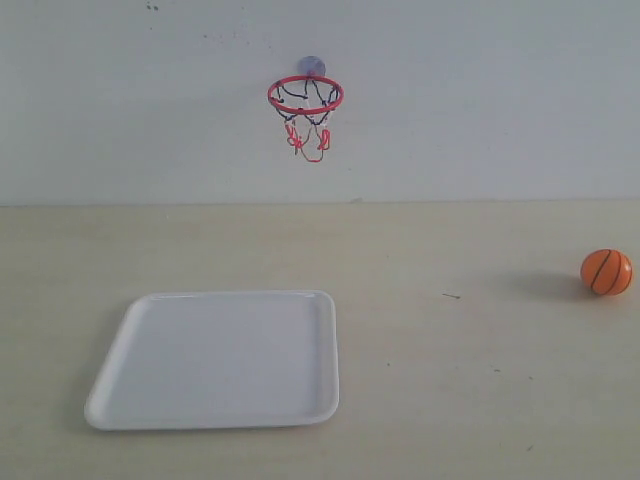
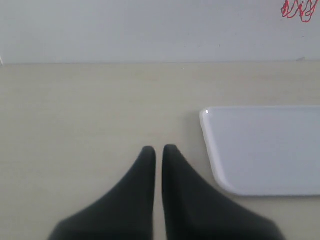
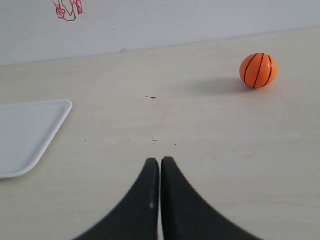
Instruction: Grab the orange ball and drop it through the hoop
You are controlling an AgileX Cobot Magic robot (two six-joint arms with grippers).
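Observation:
The orange ball rests on the pale table at the far right; it also shows in the right wrist view, well beyond my fingertips. The hoop hangs on the back wall by its suction cup, red ring up, net dangling. Only the red net strings show in the wrist views. My left gripper is shut on nothing above bare table. My right gripper is shut with nothing held, apart from the ball. Neither gripper appears in the exterior view.
A white rectangular tray lies flat on the table below the hoop, left of centre, also seen beside the left gripper and in the right wrist view. A white wall rises behind the table.

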